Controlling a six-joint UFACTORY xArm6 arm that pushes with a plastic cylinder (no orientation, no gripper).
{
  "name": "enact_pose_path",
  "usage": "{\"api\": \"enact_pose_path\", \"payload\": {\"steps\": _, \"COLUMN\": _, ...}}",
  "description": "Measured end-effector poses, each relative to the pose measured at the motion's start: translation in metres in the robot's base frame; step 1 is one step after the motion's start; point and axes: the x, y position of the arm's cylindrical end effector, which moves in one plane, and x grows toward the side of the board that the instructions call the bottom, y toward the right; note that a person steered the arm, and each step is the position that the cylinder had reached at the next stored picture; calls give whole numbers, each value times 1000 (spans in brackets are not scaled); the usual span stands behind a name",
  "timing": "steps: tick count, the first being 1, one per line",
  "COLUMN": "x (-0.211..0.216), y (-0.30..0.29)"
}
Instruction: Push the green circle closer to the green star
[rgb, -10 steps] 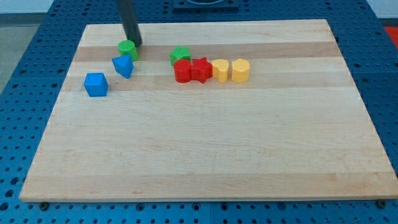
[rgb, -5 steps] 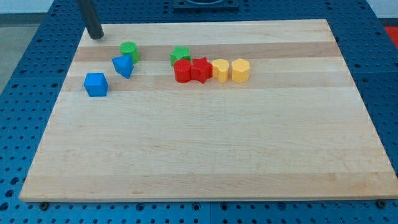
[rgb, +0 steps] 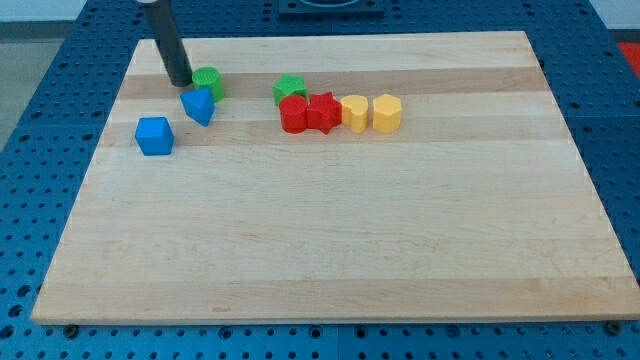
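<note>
Counter (rgb: 330, 250): pale wood on blue pegboard
Tip: my tip (rgb: 180, 81) sits just left of the green circle (rgb: 208, 81)
Star: green star (rgb: 290, 88) well right
Hand: none, just a rod

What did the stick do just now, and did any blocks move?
My tip went from the green circle's right side up to the board's top-left corner, then came back down to the circle's left side. No block moved; the green star stayed put.
</note>
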Motion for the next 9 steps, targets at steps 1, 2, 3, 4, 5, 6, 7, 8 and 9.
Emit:
{"api": "enact_pose_path", "payload": {"steps": 1, "x": 0, "y": 36}}
{"api": "enact_pose_path", "payload": {"steps": 2, "x": 1, "y": 62}}
{"api": "enact_pose_path", "payload": {"steps": 3, "x": 12, "y": 79}}
{"api": "enact_pose_path", "payload": {"steps": 4, "x": 8, "y": 81}}
{"api": "enact_pose_path", "payload": {"steps": 5, "x": -6, "y": 40}}
{"api": "enact_pose_path", "payload": {"steps": 6, "x": 6, "y": 23}}
{"api": "enact_pose_path", "payload": {"steps": 7, "x": 47, "y": 34}}
{"api": "enact_pose_path", "payload": {"steps": 8, "x": 63, "y": 51}}
{"api": "enact_pose_path", "payload": {"steps": 9, "x": 71, "y": 69}}
